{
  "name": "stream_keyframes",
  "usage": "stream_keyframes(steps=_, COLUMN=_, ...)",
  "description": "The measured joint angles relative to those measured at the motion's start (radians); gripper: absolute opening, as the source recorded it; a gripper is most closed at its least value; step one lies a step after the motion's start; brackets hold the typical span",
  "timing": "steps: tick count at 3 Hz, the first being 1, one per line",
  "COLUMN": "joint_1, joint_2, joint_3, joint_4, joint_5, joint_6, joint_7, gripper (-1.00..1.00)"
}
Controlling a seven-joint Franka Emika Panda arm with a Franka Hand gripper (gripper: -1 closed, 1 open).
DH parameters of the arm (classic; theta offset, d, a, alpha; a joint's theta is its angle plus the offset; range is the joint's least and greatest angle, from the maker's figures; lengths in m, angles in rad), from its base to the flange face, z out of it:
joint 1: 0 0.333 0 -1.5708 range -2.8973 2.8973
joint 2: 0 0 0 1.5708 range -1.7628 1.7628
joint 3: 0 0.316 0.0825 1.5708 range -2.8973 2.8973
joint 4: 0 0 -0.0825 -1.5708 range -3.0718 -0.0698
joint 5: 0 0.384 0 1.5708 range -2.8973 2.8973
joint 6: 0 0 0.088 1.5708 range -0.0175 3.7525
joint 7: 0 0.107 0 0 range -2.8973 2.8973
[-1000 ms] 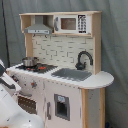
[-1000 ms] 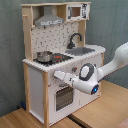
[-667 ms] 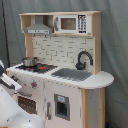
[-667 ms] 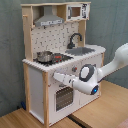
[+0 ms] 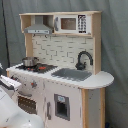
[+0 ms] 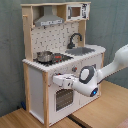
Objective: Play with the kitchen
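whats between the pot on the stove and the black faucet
In the second exterior view, the red-ringed stovetop and a strip of pale counter lie between the pot and the faucet; nothing else stands there.

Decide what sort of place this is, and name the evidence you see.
Probably a robot test area, not a real kitchen: a toy kitchen stands on wooden boards, a grey curtain hangs behind, and a robot arm reaches toward it.

grey backdrop curtain (image 5: 114, 45), wooden tabletop (image 6: 107, 107)

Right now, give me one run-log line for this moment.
arm: end effector at kitchen front, near knobs | pot: on stovetop | oven door: appears closed
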Motion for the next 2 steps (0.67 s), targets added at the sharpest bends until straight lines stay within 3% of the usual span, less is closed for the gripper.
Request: stream_keyframes(steps=2, joint_1=0.003, joint_2=-0.028, joint_3=0.002, joint_4=0.004, joint_5=-0.018, joint_6=-0.035, joint_7=-0.217, gripper=-1.00)
